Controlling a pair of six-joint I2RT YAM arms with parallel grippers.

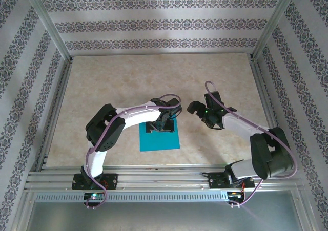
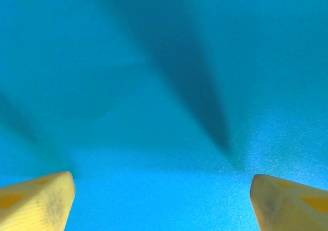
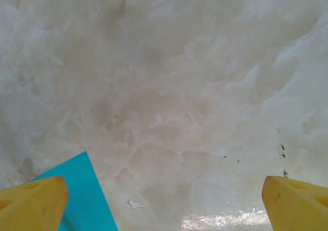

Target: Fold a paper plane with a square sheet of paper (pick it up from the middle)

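Observation:
The square sheet of paper (image 1: pixel 160 138) lies flat on the table, teal-blue, in front of the left arm. My left gripper (image 1: pixel 161 124) hangs over the sheet's middle. In the left wrist view its yellow fingertips (image 2: pixel 38 200) stand wide apart at the bottom corners, with the paper (image 2: pixel 164 87) close beneath and nothing between them. My right gripper (image 1: pixel 197 110) is to the right of the sheet, over bare table, open. In the right wrist view a corner of the paper (image 3: pixel 82 195) shows beside the left fingertip (image 3: pixel 31 203). No paper plane shape shows; the sheet looks flat.
The beige marbled tabletop (image 1: pixel 128 82) is fenced by aluminium rails (image 1: pixel 154 177) at the front and sides. Patterned walls stand behind. A small white fleck (image 3: pixel 135 205) lies on the table near the paper's corner.

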